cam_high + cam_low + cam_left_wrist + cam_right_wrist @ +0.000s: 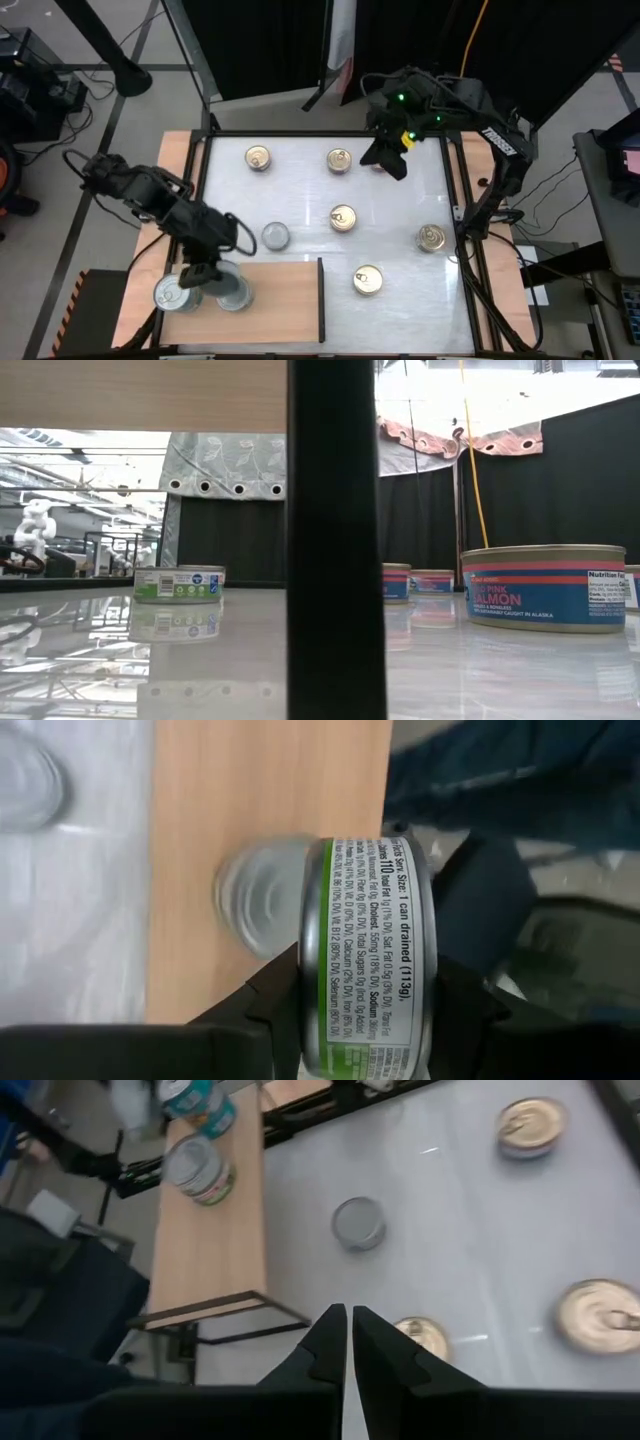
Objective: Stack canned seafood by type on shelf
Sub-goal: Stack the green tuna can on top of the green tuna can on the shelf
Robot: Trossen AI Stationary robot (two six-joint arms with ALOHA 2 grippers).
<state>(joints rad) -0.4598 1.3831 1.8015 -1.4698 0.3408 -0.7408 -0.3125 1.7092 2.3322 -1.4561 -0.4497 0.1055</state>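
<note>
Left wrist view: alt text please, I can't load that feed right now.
The left gripper clamps a green-labelled tin on its side between its fingers, above the wooden shelf. A silver-lidded tin sits on the shelf just behind it, and another tin rests on the white tabletop beyond.

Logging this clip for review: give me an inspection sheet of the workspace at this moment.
Surface: white tabletop; wooden shelf at its near left.
Job's things: six gold-lid tins and one silver tin on the tabletop; three tins on the shelf.
Clutter: nothing seen.
Grippers: left gripper over the shelf, shut on a green-label tin; right gripper shut, empty, above the far side.
Cables: yellow cable behind the table.
Surroundings: black curtains.
</note>
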